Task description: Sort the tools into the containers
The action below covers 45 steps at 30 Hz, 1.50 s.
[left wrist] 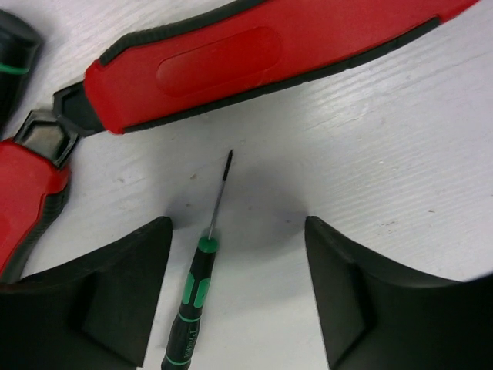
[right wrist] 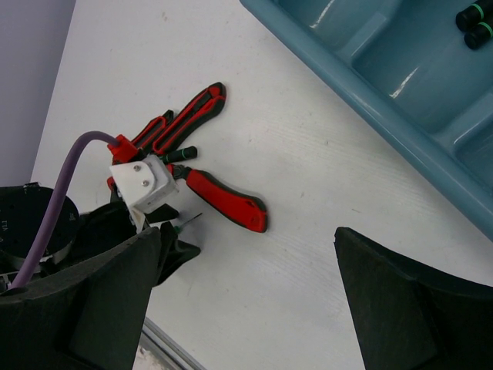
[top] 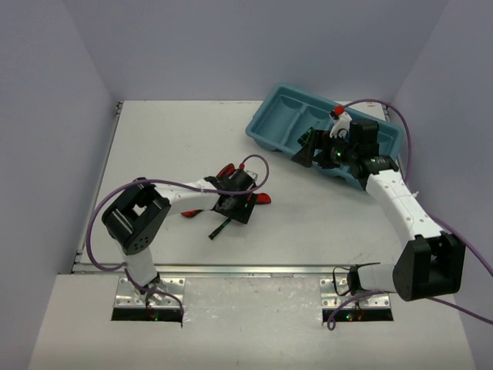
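Now the thin black-and-green screwdriver [left wrist: 192, 301] lies on the tabletop [left wrist: 400, 154], lower centre of the left wrist view, inside the left gripper [left wrist: 237, 231], spread wide and empty. It seems light, stiff and rolls easily; better to pinch the handle, not the shaft.

Black-and-green screwdriver [left wrist: 192, 301] lies beside red-handled cutters [left wrist: 231, 62], apart from teal tray [top: 282, 116].

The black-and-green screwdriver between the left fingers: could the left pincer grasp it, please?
Probably yes: the black-and-green screwdriver lies inside the open left pincer, with the red-handled cutters apart beyond its tip.
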Motion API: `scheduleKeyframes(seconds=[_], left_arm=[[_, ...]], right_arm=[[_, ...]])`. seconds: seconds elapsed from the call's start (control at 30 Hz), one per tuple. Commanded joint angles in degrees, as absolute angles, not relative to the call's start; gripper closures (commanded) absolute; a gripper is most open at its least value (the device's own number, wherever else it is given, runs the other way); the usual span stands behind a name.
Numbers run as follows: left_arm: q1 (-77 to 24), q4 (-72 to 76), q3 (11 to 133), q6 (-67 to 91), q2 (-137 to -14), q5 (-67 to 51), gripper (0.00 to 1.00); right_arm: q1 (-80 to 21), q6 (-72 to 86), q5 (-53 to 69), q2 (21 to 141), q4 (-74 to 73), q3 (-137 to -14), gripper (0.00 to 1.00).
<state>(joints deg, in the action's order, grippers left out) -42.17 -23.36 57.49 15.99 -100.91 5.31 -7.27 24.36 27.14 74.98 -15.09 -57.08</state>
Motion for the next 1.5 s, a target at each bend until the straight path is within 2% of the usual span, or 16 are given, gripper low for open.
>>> scheduleKeyframes(seconds=[0.0, 0.27, 0.47, 0.6, 0.67, 0.73, 0.83, 0.97, 1.07, 1.17, 1.23, 1.3, 1.33, 1.47], left_arm=[[-41.9, -31.5, 56.0, 18.2, -100.5, 9.6, 0.29], [-41.9, -37.1, 53.6, 18.4, -96.4, 7.1, 0.32], [-42.0, -34.6, 50.6, 18.1, -96.1, 4.2, 0.65], [-41.9, -32.8, 51.4, 18.0, -96.1, 2.8, 0.96], [-41.9, -33.0, 52.5, 18.6, -94.3, 3.3, 1.0], [-41.9, -33.8, 54.1, 20.9, -90.6, 6.0, 1.0], [-41.9, -31.1, 55.9, 23.0, -81.6, 7.8, 1.0], [-41.9, -20.1, 54.4, 25.3, -69.4, -1.1, 1.0], [-41.9, -13.1, 53.1, 26.9, -67.0, -7.6, 1.0], [-41.9, -6.8, 51.6, 28.3, -65.1, -12.6, 1.0], [-41.9, -1.0, 49.8, 30.0, -64.1, -14.8, 1.0], [-42.0, 3.1, 49.1, 31.5, -64.6, -17.3, 1.0], [-42.0, 3.8, 49.1, 32.0, -65.1, -18.5, 1.0], [-42.1, 6.2, 48.1, 33.2, -65.6, -20.6, 1.0]], right_arm=[[-7.7, 23.5, 27.7, 73.6, -12.9, -57.1, 0.07], [-7.8, 23.2, 27.7, 73.3, -13.1, -57.2, 0.07], [-8.0, 23.1, 27.7, 72.7, -13.2, -57.2, 0.08], [-8.2, 23.2, 27.8, 72.4, -13.1, -57.0, 0.08], [-8.2, 23.6, 30.3, 72.3, -12.2, -56.9, 0.06], [-8.2, 25.4, 34.0, 72.2, -9.7, -55.9, 0.01], [-8.4, 29.2, 43.9, 72.1, -2.8, -53.9, 0.01], [-12.3, 45.8, 50.0, 71.6, 12.0, -48.7, 0.01], [-18.4, 51.7, 48.6, 69.2, 21.9, -44.1, 0.01], [-23.2, 51.8, 39.6, 66.1, 20.7, -41.9, 0.01], [-23.4, 52.2, 37.6, 64.5, 22.7, -39.6, 0.04], [-23.5, 52.9, 37.1, 63.1, 24.0, -36.5, 0.22], [-23.6, 53.5, 37.5, 62.8, 25.0, -35.7, 0.27], [-23.9, 54.3, 38.5, 63.2, 25.5, -35.1, 0.34]])
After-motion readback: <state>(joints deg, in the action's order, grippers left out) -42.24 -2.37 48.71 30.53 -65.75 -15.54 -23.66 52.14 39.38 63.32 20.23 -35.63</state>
